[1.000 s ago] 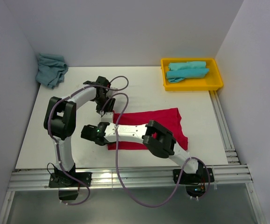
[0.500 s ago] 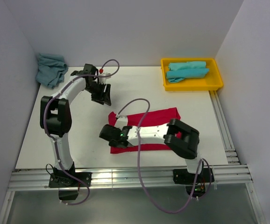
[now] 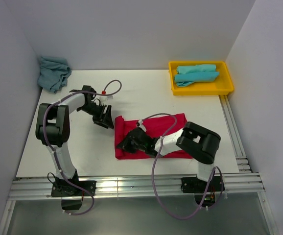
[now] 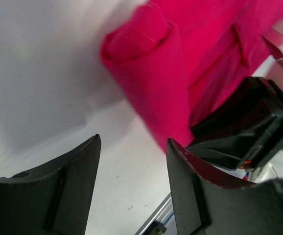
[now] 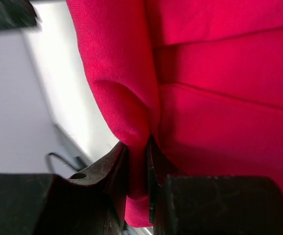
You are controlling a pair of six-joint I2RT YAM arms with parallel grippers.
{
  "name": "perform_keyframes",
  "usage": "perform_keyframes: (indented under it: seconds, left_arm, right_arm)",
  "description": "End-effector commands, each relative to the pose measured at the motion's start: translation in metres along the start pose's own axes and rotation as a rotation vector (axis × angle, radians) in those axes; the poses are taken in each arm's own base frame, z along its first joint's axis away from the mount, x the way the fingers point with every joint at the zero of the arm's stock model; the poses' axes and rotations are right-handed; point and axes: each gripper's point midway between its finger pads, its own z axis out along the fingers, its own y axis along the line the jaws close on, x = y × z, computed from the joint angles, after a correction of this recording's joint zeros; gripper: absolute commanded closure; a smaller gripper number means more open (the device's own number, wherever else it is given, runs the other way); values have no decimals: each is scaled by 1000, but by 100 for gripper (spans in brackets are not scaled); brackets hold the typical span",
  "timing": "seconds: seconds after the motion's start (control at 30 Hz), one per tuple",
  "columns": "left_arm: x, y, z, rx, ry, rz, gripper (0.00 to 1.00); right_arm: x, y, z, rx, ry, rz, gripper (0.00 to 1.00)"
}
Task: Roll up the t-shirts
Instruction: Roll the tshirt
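From above, the red t-shirt (image 3: 173, 128) lay flat on the tabletop (image 3: 82, 152), in front of the arms and slightly toward 3 o'clock. Its 9 o'clock end was doubled over into a thick first turn. A second earlier both arms had worked that end together. The left gripper (image 3: 105, 117) had since swung off toward 12 o'clock and come back, and it now hung just off the shirt's 10 o'clock corner. The right gripper (image 3: 131, 142) had stayed almost in place and sat on the folded end. Two turquoise t-shirts (image 3: 195, 73) lay rolled in the yellow tray (image 3: 200, 91) at 1 o'clock. A crumpled turquoise t-shirt (image 3: 53, 72) waited at 11 o'clock.

In the left wrist view, the left gripper (image 4: 133, 147) stood wide apart over bare tabletop, holding nothing. The rounded fold of the red t-shirt (image 4: 146, 73) was at 12 o'clock of its fingers.

In the right wrist view, the right gripper (image 5: 137, 161) was clamped on a pinch of the red t-shirt (image 5: 220, 98) at the fold's lip.

I judged that the roll had only just begun, with one side held and the other released. The left gripper would need a fresh hold for the roll to advance evenly.
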Motion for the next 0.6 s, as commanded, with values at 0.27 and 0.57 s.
perform_keyframes:
  seconds: [0.27,0.57]
  left_arm:
    - [-17,-1,28,95,-88,24,42]
    - [-27,13,43,-98,-51,-19,84]
  right_arm:
    - [6,21,19,-239,59,151,83]
    - [5,9,13,-140,39,101,55]
